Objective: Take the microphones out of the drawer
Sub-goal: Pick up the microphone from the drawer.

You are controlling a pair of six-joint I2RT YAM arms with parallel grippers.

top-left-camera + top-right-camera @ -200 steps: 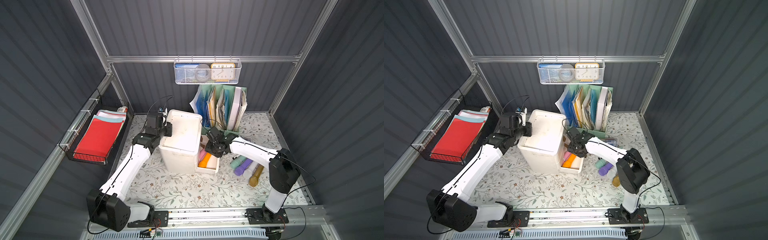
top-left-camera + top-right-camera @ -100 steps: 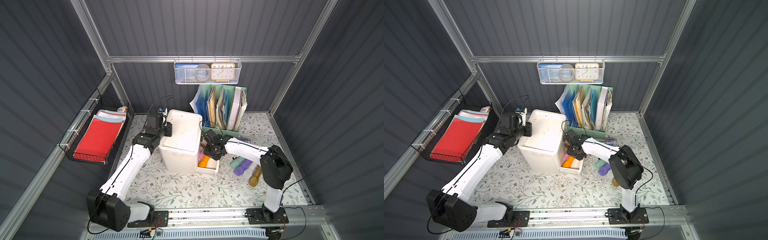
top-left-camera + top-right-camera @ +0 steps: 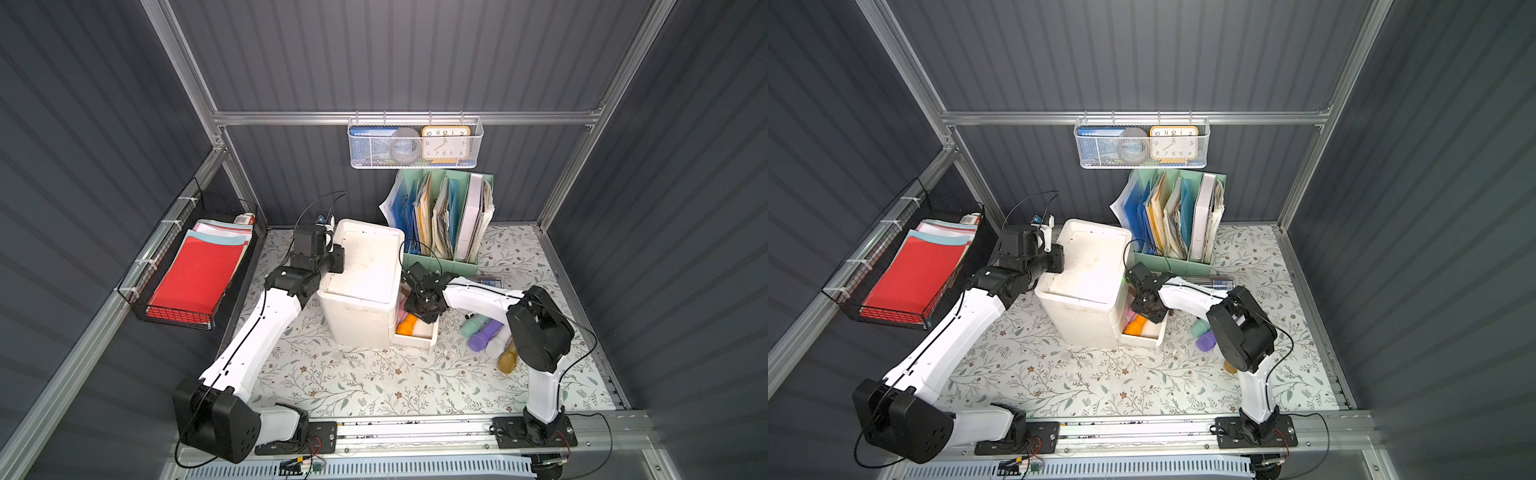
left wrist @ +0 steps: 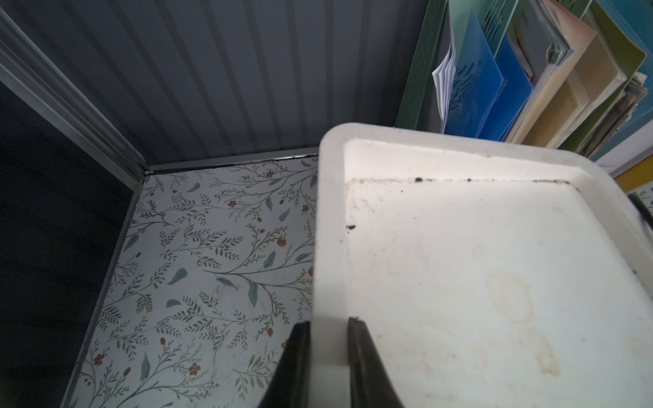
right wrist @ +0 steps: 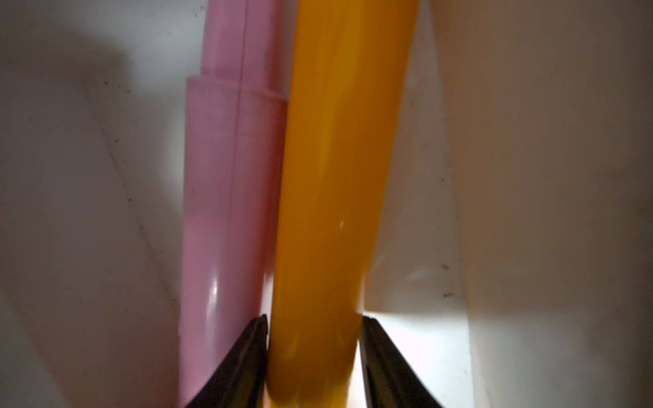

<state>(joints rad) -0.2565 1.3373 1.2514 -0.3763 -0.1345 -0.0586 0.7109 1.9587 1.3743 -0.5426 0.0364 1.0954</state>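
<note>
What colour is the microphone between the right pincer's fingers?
Orange; the right wrist view shows the microphone best.

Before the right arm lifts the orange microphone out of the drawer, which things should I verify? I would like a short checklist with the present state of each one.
1. The drawer is open: ok, it stands pulled out of the drawer unit.
2. The right gripper holds the orange microphone: ok, its jaws press both sides.
3. The pink microphone is outside the jaws: ok, though it lies against the orange one.
4. The left gripper holds the unit: ok, its jaws are clamped on the rim.
5. The grip is firm enough for lifting: cannot tell.
</note>
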